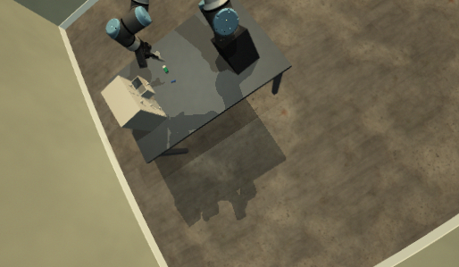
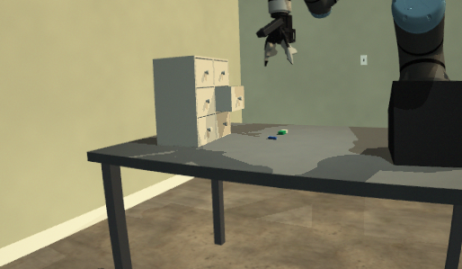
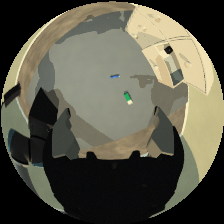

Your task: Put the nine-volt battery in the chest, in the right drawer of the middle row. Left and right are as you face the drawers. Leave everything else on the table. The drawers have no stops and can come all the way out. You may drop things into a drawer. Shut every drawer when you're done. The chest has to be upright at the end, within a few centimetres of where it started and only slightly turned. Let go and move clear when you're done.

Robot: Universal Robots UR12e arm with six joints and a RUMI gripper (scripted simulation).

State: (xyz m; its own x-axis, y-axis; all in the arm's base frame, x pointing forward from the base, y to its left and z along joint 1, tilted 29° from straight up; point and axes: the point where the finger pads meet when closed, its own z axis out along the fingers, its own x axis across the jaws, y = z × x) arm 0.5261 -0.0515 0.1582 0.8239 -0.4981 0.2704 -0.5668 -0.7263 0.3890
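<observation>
The chest (image 1: 120, 99) (image 2: 175, 103) (image 3: 193, 50) stands upright at the table's end. Its middle-row right drawer (image 1: 146, 91) (image 2: 237, 98) (image 3: 156, 64) is pulled well out; the other drawers look shut. A green block with a whitish end, seemingly the nine-volt battery (image 1: 165, 70) (image 2: 282, 132) (image 3: 128, 97), lies on the table in front of the chest. My gripper (image 1: 161, 57) (image 2: 279, 64) (image 3: 112, 107) is open with nothing between its fingers. It hangs high above the table, on the open drawer's side of the chest, well above the battery. The drawer's inside is partly in shadow.
A small blue object (image 1: 173, 81) (image 2: 272, 138) (image 3: 115, 76) lies near the battery on the table (image 1: 196, 82) (image 2: 315, 146) (image 3: 85, 60). The arm's black base block (image 1: 238, 53) (image 2: 424, 123) stands at the table's other end. A wall is behind the chest.
</observation>
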